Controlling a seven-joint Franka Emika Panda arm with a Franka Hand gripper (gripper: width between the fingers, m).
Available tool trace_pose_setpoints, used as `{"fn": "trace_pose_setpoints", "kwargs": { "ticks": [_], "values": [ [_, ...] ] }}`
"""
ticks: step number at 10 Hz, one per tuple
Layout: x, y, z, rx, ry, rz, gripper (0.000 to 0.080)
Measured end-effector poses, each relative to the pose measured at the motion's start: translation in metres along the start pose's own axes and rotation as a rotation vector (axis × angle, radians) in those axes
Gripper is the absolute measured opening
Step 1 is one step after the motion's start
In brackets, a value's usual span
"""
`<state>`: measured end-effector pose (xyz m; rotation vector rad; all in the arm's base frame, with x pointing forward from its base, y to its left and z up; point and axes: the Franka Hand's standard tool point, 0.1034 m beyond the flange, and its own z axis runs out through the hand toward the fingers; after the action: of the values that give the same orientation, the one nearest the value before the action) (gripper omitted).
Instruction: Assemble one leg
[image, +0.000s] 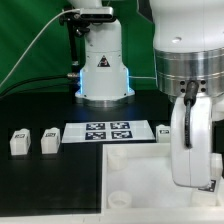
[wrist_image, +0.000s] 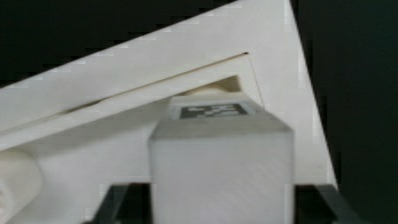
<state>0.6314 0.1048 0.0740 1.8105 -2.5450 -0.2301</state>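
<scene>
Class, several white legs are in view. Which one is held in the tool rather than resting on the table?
The leg at the exterior view's right, upright in the tool above the panel. The two legs at the left lie loose on the table.

A white leg (wrist_image: 217, 165) fills the centre of the frame, standing close to the camera, with a black-and-white tag (wrist_image: 214, 110) on its side face toward the far end, blurred by nearness. Dark parts of the gripper (wrist_image: 217, 203) show at the frame edge on either side of the leg, which sits clamped between them. Behind it lies the white panel (wrist_image: 107, 100), one pointed corner reaching toward a corner of the frame against the black table (wrist_image: 71, 30), a raised rim running along its edge.
</scene>
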Motion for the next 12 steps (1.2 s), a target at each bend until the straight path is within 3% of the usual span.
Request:
{"fn": "trace_pose_setpoints", "kwargs": {
  "ticks": [1,2,3,4,5,8,10,12],
  "values": [
    [-0.001,0.0,0.001,0.009,0.002,-0.075,0.041],
    [-0.006,0.003,0.004,0.031,0.012,-0.237,0.0543],
    [-0.012,0.011,0.002,0.031,0.034,-0.427,0.0627],
    [-0.016,0.018,-0.001,0.04,0.048,-0.589,0.0643],
    [-0.017,0.028,-0.002,0.032,0.06,-0.698,0.0643],
    [-0.013,0.023,0.0,0.028,0.069,-1.003,0.0649],
    [-0.013,0.011,0.008,0.094,0.114,-1.381,0.0649],
    [-0.013,0.004,0.013,0.108,0.135,-1.566,0.0649]
  ]
}}
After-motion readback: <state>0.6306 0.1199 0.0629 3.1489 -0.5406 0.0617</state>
